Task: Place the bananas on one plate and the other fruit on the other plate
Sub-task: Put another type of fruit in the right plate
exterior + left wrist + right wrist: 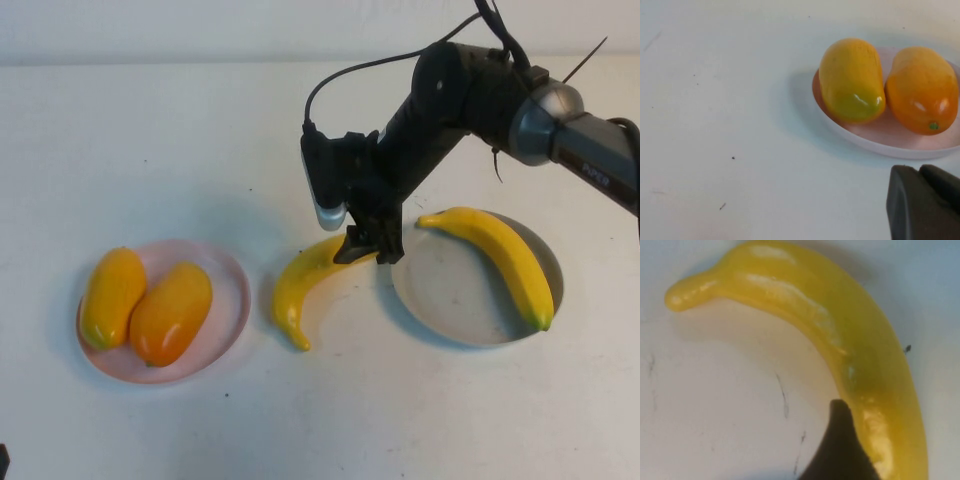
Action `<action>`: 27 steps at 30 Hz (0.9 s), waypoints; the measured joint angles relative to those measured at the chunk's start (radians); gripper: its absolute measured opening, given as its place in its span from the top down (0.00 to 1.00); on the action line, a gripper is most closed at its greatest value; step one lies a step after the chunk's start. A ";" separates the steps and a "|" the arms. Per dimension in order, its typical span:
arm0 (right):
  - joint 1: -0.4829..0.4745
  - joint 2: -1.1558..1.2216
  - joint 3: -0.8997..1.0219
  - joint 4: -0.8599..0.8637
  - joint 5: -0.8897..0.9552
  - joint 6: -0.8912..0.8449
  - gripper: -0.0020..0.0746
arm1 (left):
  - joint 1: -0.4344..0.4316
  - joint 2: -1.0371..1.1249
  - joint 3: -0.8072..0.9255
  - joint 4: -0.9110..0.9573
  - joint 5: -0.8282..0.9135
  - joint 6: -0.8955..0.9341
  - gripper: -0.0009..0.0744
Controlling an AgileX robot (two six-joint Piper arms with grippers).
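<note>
High view: both mangoes seen on pink plate; one banana on grey plate; 2nd banana on table between plates, pinched by right gripper.

Left wrist: left gripper parked nr pink plate, fingers shut.

Right wrist: fingertip seen against banana. Left: 2nd banana to grey plate.

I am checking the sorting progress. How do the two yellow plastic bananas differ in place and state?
The banana on the grey-blue plate lies free, untouched. The banana on the white table lies left of that plate, with the right gripper at its end. The left gripper is near the pink plate. Both bananas are curved, glossy yellow.
</note>
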 joint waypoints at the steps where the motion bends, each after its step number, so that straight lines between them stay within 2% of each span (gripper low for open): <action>1: 0.000 0.002 0.000 -0.006 -0.005 0.000 0.39 | 0.000 0.000 0.000 0.000 0.000 0.000 0.99; 23: 0.000 0.091 -0.004 -0.069 -0.079 -0.002 0.39 | 0.000 0.000 0.000 0.000 0.000 0.000 0.99; 27: 0.000 0.093 -0.006 -0.063 -0.079 -0.002 0.42 | 0.000 0.000 0.000 0.000 0.000 0.000 0.99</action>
